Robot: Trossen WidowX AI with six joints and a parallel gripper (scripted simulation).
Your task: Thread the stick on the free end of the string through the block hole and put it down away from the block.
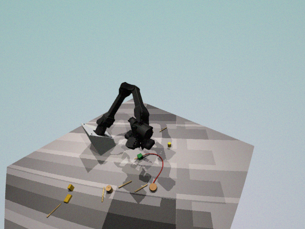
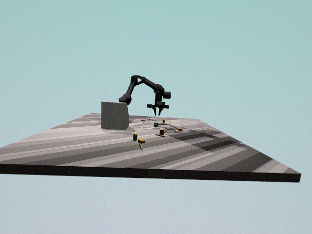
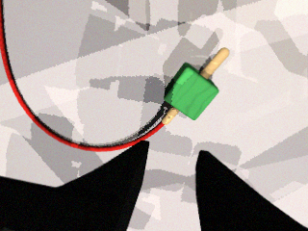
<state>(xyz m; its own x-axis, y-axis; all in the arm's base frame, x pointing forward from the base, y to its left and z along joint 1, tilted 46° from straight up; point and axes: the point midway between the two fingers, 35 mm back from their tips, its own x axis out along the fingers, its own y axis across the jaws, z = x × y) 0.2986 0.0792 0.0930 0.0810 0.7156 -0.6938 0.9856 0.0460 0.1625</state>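
The green block (image 1: 139, 156) (image 2: 155, 123) (image 3: 192, 92) lies on the table with the thin wooden stick (image 3: 217, 62) through its hole; a stick end shows on each side. The red string (image 1: 161, 167) (image 2: 168, 125) (image 3: 29, 115) curves from the stick's near end to the round wooden button (image 1: 153, 187) (image 2: 179, 128). My gripper (image 1: 140, 146) (image 2: 157, 113) (image 3: 172, 153) hangs above the table just behind the block. Its fingers are apart, with nothing between them.
Loose sticks (image 1: 125, 183) (image 1: 140, 188) (image 1: 103, 194) (image 1: 53, 210) (image 1: 163, 129) lie around. A wooden cylinder (image 1: 109, 189), two yellow blocks (image 1: 70, 187) (image 1: 67, 198) and a small yellow cylinder (image 1: 169, 144) are there too. The grey arm pedestal (image 1: 100, 141) (image 2: 114, 118) stands at the back left.
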